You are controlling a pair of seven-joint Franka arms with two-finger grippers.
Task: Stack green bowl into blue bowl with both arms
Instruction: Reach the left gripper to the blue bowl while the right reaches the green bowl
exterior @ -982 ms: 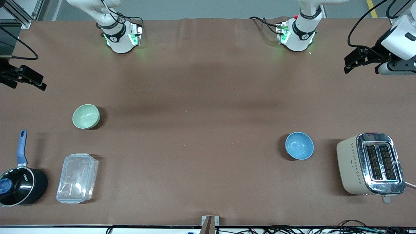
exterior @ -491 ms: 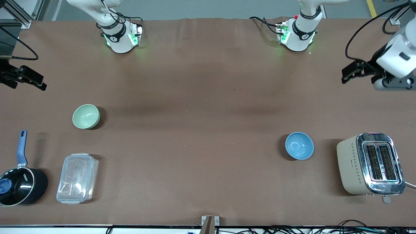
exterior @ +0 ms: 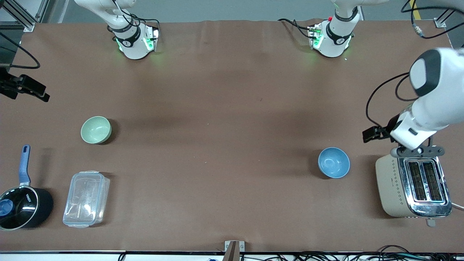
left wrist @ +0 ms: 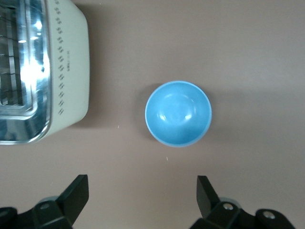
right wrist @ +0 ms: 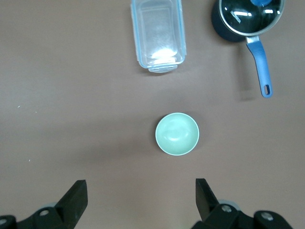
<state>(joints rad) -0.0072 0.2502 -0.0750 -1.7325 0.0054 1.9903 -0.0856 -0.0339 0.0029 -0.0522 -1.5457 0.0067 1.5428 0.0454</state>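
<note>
The green bowl (exterior: 96, 129) sits upright on the brown table toward the right arm's end; it also shows in the right wrist view (right wrist: 177, 134). The blue bowl (exterior: 334, 162) sits upright toward the left arm's end, beside the toaster, and shows in the left wrist view (left wrist: 178, 113). My left gripper (exterior: 373, 135) (left wrist: 143, 182) is open and empty, up in the air over the table by the blue bowl and the toaster. My right gripper (exterior: 34, 91) (right wrist: 140, 184) is open and empty, up in the air over the table near the green bowl.
A beige and chrome toaster (exterior: 413, 183) (left wrist: 43, 71) stands beside the blue bowl. A clear plastic container (exterior: 86, 199) (right wrist: 158, 36) and a black saucepan with a blue handle (exterior: 21, 206) (right wrist: 248, 16) lie nearer the front camera than the green bowl.
The left arm has swung toward the front camera and now hangs over the toaster and blue bowl area. The right arm has hardly moved. Both bowls are where they were.
</note>
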